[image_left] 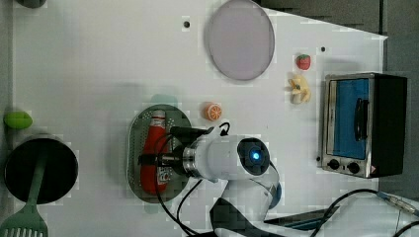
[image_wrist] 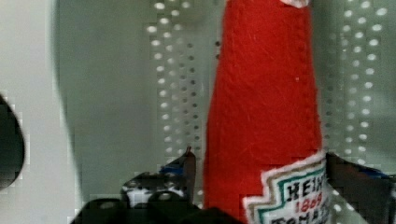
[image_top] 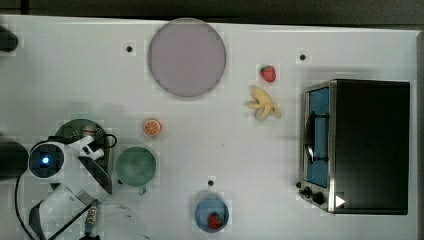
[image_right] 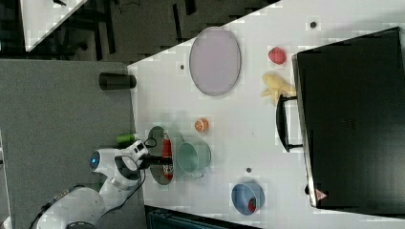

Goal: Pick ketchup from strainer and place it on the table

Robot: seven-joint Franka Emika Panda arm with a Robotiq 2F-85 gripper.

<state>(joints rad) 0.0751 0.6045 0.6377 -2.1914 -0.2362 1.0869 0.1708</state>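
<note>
your gripper (image_wrist: 259, 168) is down over the ketchup bottle (image_left: 153, 150), which lies lengthwise in the pale green strainer (image_left: 136, 148) on the counter (image_left: 99, 64); the jaws stand apart, one finger (image_wrist: 187, 165) each side of the label end, not clamped. close off-centre and the soft bottle could squirm out, or a finger could catch the strainer and drag it.

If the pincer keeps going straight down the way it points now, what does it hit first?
Most likely the red felt ketchup bottle: the pincer straddles its labelled body with fingers on either side, seemingly not yet clamped. Beneath lies the pale green perforated strainer. Depth is unclear.
</note>
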